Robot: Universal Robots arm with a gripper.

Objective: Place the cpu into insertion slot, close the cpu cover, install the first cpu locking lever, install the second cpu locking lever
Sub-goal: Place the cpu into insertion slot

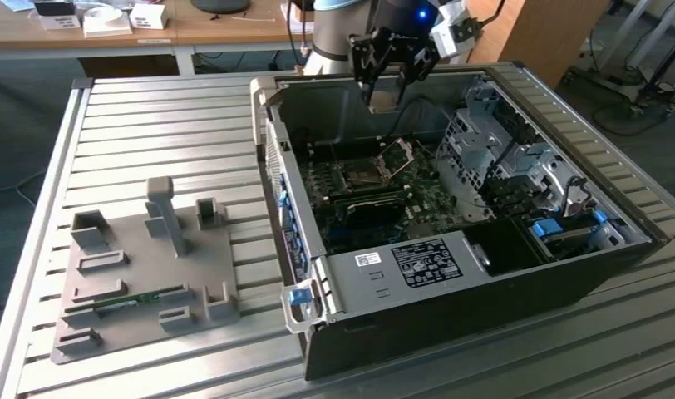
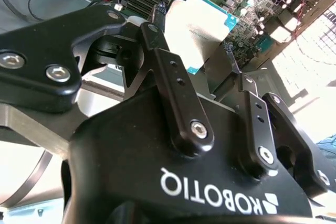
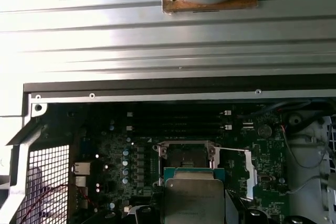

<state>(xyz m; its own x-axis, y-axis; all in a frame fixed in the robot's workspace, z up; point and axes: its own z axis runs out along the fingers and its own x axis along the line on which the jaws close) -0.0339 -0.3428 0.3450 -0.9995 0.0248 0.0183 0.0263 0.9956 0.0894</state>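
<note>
Cpu (image 2: 199,22): pinched by two opposite edges and hanging over the open computer case (image 1: 460,299), upper centre of the exterior view.
Gripper (image 2: 193,31): fingers pressed onto the cpu's edges; this likely keeps its underside free for seating.
Insertion slot (image 3: 186,157): bare on the green motherboard (image 3: 115,150), near the exterior view's centre, well apart from the cpu.
Cpu cover (image 1: 399,155): tilted up on its hinge, leaving the insertion slot open.
</note>
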